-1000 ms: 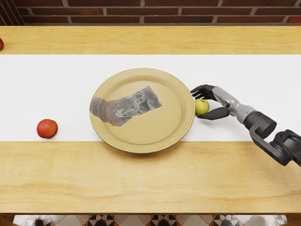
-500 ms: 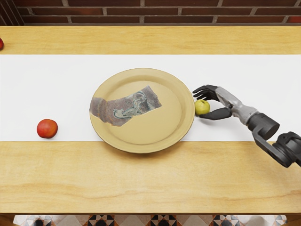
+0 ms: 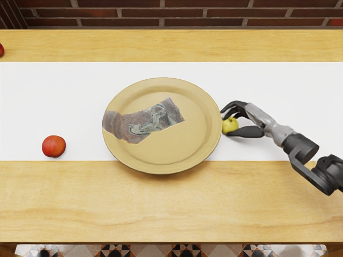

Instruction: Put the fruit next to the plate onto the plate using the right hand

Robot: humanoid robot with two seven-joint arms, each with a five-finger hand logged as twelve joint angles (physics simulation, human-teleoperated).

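Fruit [image 3: 229,126] is small, round and yellow-green, paler on top and a bit shaded on its near side; can't make out a stem. It sits on the white runner [image 3: 300,85], just off the right rim of the plate [image 3: 162,160], touching it or nearly so, can't tell which. Not on the plate. Right hand [image 3: 243,119] comes in from the right edge, with the dark forearm angled from near-right up to the fruit. The hand is clasped on the fruit: dark fingers [image 3: 231,109] curl over its far and top side, and the thumb [image 3: 247,133] presses in from the near-right. The fruit's left half shows clear of the hand, facing the plate. Can't tell if it's lifted off the runner or resting on it; it looks level with the rim. The plate is tan and round with a shallow raised rim, centred on the runner, with a grey-brown patterned patch [image 3: 143,122] printed left of its middle. Nothing else lies in it. A red apple [image 3: 53,146] lies on the runner well to the left, far from the plate. Another red piece [image 3: 1,50] is cut off at the far-left edge, on the bare wood. The table [image 3: 171,203] is light wood, with the runner across its middle and a brick wall [image 3: 171,13] behind. Left arm not visible.
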